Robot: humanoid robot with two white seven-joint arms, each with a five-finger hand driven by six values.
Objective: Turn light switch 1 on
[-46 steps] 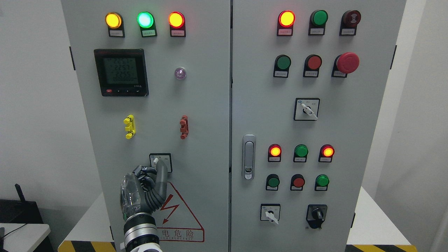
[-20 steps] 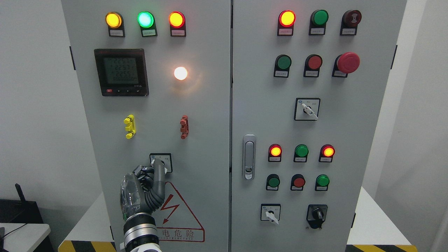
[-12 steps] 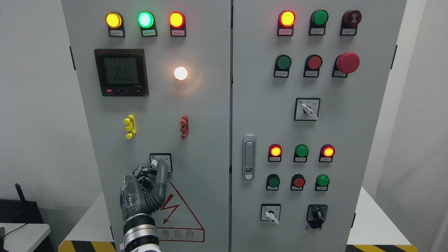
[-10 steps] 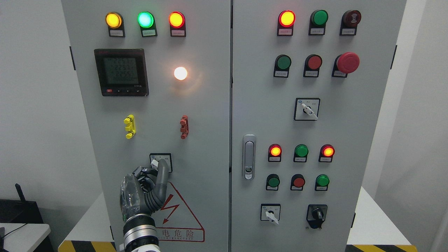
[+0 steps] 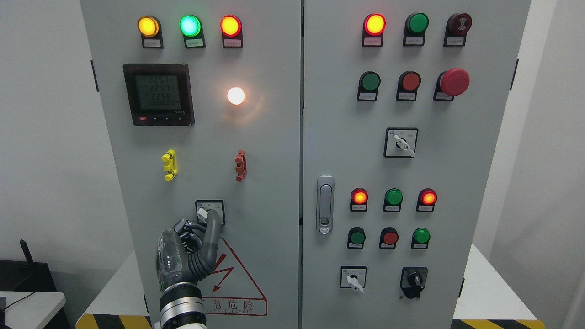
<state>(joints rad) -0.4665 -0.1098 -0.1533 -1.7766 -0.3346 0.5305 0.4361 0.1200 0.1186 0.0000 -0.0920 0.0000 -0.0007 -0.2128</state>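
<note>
While curled at lower left with one grey finger against the small white-lever rotary switch [image 5: 209, 212], left hand [image 5: 189, 246] risks nudging it back, darkening the glowing round white lamp [image 5: 236, 95].

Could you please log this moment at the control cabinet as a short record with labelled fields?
setting: grey two-door control cabinet
left hand: raised at the selector switch low on the left door, one finger extended up to its white lever, the others curled
right hand: not in view
white lamp: lit, beside the digital meter
top row, left door: yellow, green and red indicators lit
right door: red mushroom button at upper right, door handle near the left edge
task state: lamp glowing, so the switch appears on
</note>
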